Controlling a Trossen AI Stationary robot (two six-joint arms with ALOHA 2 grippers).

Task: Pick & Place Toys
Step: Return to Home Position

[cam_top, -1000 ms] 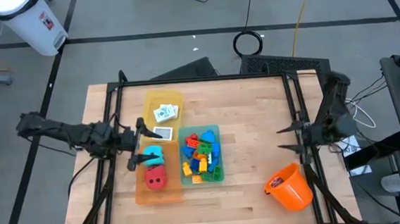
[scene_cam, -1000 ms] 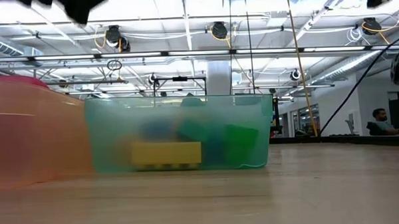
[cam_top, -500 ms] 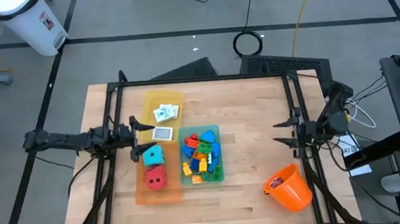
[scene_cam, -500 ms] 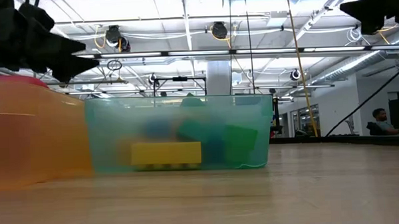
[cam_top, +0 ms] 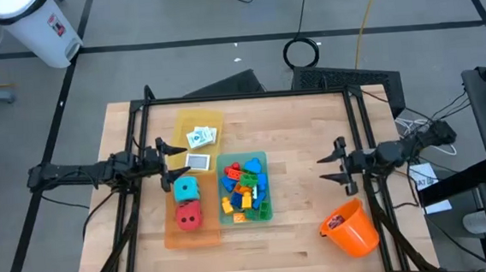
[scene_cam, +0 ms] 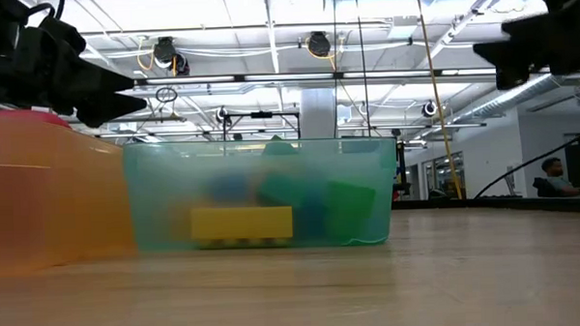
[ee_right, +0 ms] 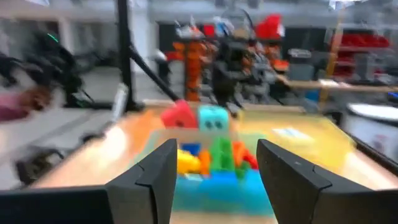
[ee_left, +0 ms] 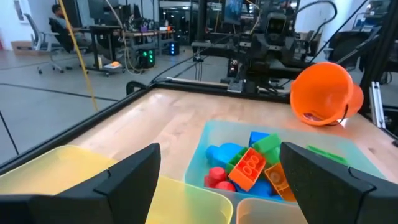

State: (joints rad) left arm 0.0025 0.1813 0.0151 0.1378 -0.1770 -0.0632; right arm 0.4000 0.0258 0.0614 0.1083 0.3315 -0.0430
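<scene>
Between the spread fingers of the left gripper (cam_top: 169,165) nothing is held. It hovers over the left edge of the trays, where the yellow tray (cam_top: 192,121) meets the orange tray (cam_top: 194,235). A teal die (cam_top: 185,189) sits just beside its nearer finger, in the orange tray, with a red die (cam_top: 188,213) next to it. White cards (cam_top: 200,137) lie in the yellow tray, and one more card (cam_top: 198,161) lies at that tray's end towards the orange one. Beside both stands the teal tray (cam_top: 262,157), heaped with bricks (cam_top: 245,187) in blue, red, yellow, green and orange.

Across a strip of bare table (cam_top: 294,124), the right gripper (cam_top: 332,167) hangs at the right-hand frame rail (cam_top: 365,127), its fingers also apart and empty, pointing at the teal tray. Near it, towards the front corner, an orange bucket (cam_top: 352,227) lies tipped on its side. From table height, a yellow brick (scene_cam: 242,225) presses against the teal tray's near wall.
</scene>
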